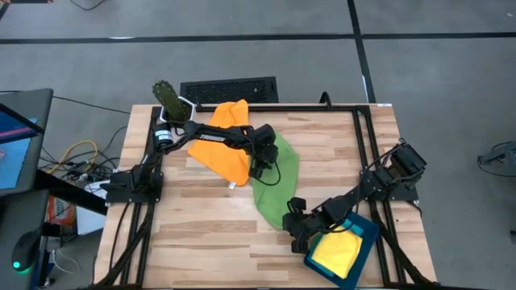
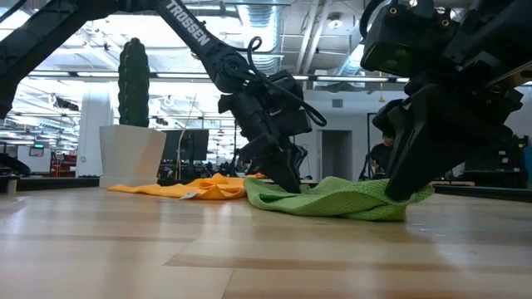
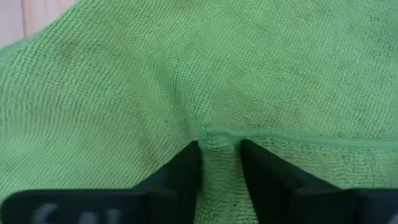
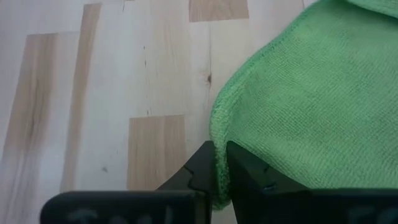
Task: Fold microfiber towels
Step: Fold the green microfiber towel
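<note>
Light wooden planks make the counter [image 1: 210, 234], which stands on a grey floor; behind it the low view shows an office room with a cactus in a white pot [image 2: 131, 124]. Near the middle of the counter lies a green towel [image 1: 274, 181], soft and wrinkled, with a fine ribbed texture and a stitched hem. One edge of it touches an orange towel [image 1: 224, 141], which lies crumpled toward the far side. The left gripper [image 3: 219, 163] stands on the green towel, and a small fold of the cloth at the hem sits between its narrow fingers [image 3: 180, 171]. The right gripper [image 4: 219, 163] pinches the near edge of the same towel, with the fingers almost together on the hem. A yellow towel [image 1: 337, 251] lies in a dark teal tray [image 1: 364, 229] at the near right corner.
</note>
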### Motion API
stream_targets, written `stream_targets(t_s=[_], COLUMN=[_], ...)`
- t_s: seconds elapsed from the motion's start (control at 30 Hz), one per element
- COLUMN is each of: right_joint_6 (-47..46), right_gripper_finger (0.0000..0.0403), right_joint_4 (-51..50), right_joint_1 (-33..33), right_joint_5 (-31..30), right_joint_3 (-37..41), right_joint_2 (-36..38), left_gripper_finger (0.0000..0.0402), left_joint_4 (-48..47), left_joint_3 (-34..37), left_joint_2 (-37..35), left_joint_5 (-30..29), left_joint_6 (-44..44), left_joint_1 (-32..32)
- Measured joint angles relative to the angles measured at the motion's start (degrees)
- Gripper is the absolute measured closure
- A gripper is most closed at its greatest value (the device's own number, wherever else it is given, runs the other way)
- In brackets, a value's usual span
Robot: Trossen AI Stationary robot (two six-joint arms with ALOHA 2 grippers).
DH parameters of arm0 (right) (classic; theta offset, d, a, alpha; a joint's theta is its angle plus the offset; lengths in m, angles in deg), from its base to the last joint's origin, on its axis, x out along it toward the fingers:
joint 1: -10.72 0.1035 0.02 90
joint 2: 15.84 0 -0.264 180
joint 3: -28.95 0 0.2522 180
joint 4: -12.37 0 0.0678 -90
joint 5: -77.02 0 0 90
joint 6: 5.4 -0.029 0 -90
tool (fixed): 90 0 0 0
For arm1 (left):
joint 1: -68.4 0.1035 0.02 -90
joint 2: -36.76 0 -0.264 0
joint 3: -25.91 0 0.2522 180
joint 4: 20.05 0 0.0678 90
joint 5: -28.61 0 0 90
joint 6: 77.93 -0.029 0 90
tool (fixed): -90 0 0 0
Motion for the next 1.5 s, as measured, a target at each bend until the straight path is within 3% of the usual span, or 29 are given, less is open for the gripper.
stream_targets(t_s=[0.17, 0.37, 0.6, 1.0, 1.2, 1.5], right_joint_6=[0.0, -0.5, -1.6, -1.8, -2.1, -2.1], right_gripper_finger=[0.0340, 0.0340, 0.0340, 0.0340, 0.0340, 0.0340], right_joint_4=[-0.1, -0.1, -0.3, -0.6, -1.0, -0.6], right_joint_1=[0.0, 0.0, 0.0, -0.1, -0.1, 0.3], right_joint_5=[0.0, -0.1, -0.1, -0.9, -1.8, -1.7], right_joint_3=[0.0, 0.0, 0.0, 0.0, 0.0, 0.0], right_joint_2=[0.0, 0.0, 0.0, 0.0, 0.0, 0.0], left_gripper_finger=[0.0353, 0.0386, 0.0396, 0.0397, 0.0397, 0.0397], left_joint_4=[0.3, -0.3, -5.8, -26.1, -30.4, -23.5], left_joint_3=[-0.1, -0.2, -1.2, -0.7, 4.2, 20.0], left_joint_2=[0.2, -0.4, -2.8, -14.2, -22.5, -32.1], left_joint_5=[-1.4, -2.0, -1.9, -1.4, -1.5, -8.1], left_joint_6=[1.3, 4.6, 7.1, 11.6, 16.7, 32.0], left_joint_1=[-0.4, -0.4, -0.8, -4.9, -9.7, -19.1])
